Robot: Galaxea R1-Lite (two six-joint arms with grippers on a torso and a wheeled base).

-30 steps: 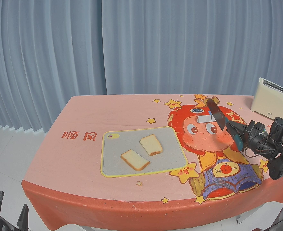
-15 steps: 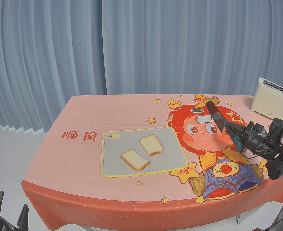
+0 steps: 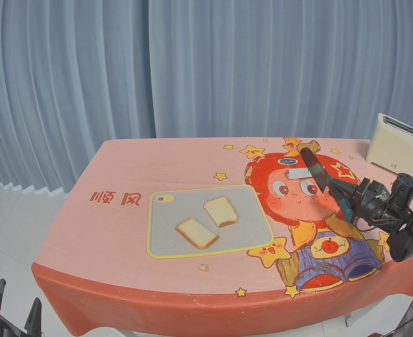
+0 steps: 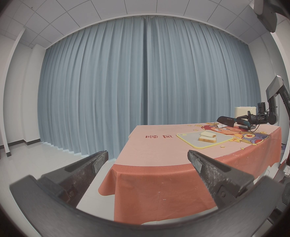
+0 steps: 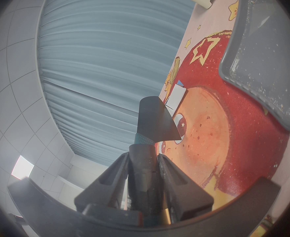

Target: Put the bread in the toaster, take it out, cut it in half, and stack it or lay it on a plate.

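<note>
Two bread halves (image 3: 221,211) (image 3: 197,233) lie side by side, a little apart, on a grey cutting board with a yellow rim (image 3: 253,225) at the table's middle. My right gripper (image 3: 351,197) hovers over the table to the right of the board, shut on the teal handle of a knife (image 3: 315,169). Its dark blade points up and toward the back. In the right wrist view the fingers (image 5: 171,178) clamp the knife handle (image 5: 144,162) below the blade (image 5: 154,120). My left gripper (image 4: 148,168) hangs open and empty, low off the table's front-left corner (image 3: 14,305).
A cream toaster (image 3: 395,150) stands at the back right corner. A dark grey tray (image 5: 266,50) speckled with crumbs lies on the cloth near my right gripper. A small crumb (image 3: 203,267) sits in front of the board. The left part of the pink cloth is bare.
My right gripper with the knife has drifted slightly to the left. The bread halves, board and left gripper have not moved.
</note>
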